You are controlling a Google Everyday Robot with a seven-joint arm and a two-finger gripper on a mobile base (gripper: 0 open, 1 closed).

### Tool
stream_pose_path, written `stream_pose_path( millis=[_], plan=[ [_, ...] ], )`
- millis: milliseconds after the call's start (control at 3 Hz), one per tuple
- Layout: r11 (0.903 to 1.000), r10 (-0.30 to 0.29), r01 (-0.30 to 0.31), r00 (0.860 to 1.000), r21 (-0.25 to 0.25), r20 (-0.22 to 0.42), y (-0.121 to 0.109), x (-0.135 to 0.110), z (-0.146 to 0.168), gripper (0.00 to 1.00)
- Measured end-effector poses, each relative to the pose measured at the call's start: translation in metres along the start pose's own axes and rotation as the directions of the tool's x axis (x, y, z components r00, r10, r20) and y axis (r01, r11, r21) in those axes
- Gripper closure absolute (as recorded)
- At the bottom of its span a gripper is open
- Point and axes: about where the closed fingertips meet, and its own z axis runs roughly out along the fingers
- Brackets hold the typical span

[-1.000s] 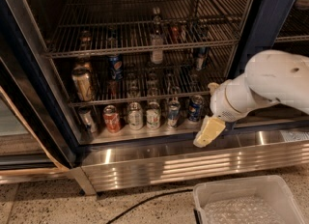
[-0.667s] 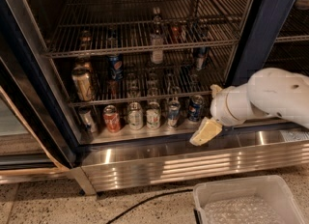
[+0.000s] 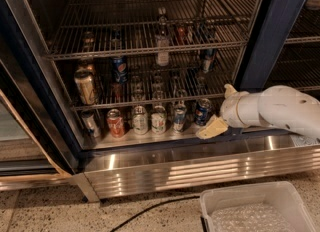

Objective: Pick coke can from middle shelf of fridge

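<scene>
Fridge (image 3: 272, 31) stood open, camera looking down into it. The middle shelf (image 3: 160, 101) carried a tall gold can (image 3: 85, 87) at its left end and a Pepsi can (image 3: 119, 68) further back. The coke can (image 3: 117, 91) sat dim and dark red in front of the Pepsi can, well inside the left half. Several shadowed cans stood on the same rack to its right. A clear bottle (image 3: 161, 43) stood on the middle shelf (image 3: 145, 51).

Below, a row of cans lined the fridge floor, with a red-orange can (image 3: 116, 122) near the left and a blue can (image 3: 202, 112) at the right end. The gripper (image 3: 214, 126) hung just beside that blue can, under the middle shelf's front rail and well apart from the coke can. The rail and the floor row lay between them. The gripper was open.

A white bin (image 3: 220, 198) and a black cable (image 3: 150, 208) lay on the room floor.

Against the view a second before, the white arm (image 3: 285, 108) sat lower and flatter. The gripper was at nearly the same spot and the cans were unmoved.
</scene>
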Motion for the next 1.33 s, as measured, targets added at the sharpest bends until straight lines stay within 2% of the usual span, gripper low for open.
stream_pose_path(
  millis=[333,667,1000,1333],
  plan=[
    [1.0000,0.000,0.000,1.000,0.000,0.000,0.000,0.000,0.000,0.00],
    [0.9992,0.032,-0.033,0.998,0.021,0.050,-0.009,-0.004,0.017,0.00],
    [0.9946,0.045,-0.056,0.992,0.088,0.122,-0.028,-0.017,0.042,0.00],
    [0.9838,0.058,-0.091,0.977,0.155,0.206,-0.051,-0.039,0.058,0.00]
  ],
)
